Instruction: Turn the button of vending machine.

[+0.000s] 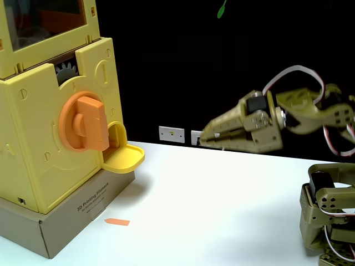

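The button (84, 123) is a large round orange dial on the front face of the vending machine (39, 144), at the left of the fixed view. A raised rectangular orange bar crosses its middle and stands upright, jutting toward the right. The dial sits in a pale-yellow panel with moulded slots and small round bosses around it.

The vending machine is a boxy pale-yellow plastic body with a clear window (44, 16) at its top and a grey gear (66, 71) showing in a gap just above the dial. Just right of and below the dial, a small yellow scoop-shaped tray (125, 158) sticks out from an arched opening; nothing lies in it. The machine stands on a brown cardboard box (72, 221) with printed lettering on its side, resting on the white table (222, 210). A small orange tag (117, 222) lies flat on the table just beside the box.

The gripper (204, 138) hangs in the air at the right, well apart from the dial, pointing left toward it. Its fingers lie close together with no gap to be seen, and they hold nothing. The arm's olive base (327, 216) sits at the lower right.
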Available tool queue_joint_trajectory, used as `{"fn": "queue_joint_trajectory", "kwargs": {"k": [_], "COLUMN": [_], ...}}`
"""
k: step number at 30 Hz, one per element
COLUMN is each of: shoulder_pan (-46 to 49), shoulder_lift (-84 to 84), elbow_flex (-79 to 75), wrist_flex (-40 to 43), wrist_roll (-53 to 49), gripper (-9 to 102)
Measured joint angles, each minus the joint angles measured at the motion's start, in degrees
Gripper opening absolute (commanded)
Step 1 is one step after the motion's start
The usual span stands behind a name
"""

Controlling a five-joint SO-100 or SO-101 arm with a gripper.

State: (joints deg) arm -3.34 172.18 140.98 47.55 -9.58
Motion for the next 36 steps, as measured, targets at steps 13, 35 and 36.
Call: {"fn": "queue_joint_trajectory", "kwargs": {"k": [13,35,36], "shoulder_pan": [-4.31,1.93,2.46], "shoulder_lift": [-15.64,-34.98,-36.65], "elbow_flex": [-10.99,18.9,18.46], "wrist_flex": [0.09,-70.49,-71.72], "wrist_roll": [-23.64,-66.09,-66.71], "gripper": [0,31,32]}}
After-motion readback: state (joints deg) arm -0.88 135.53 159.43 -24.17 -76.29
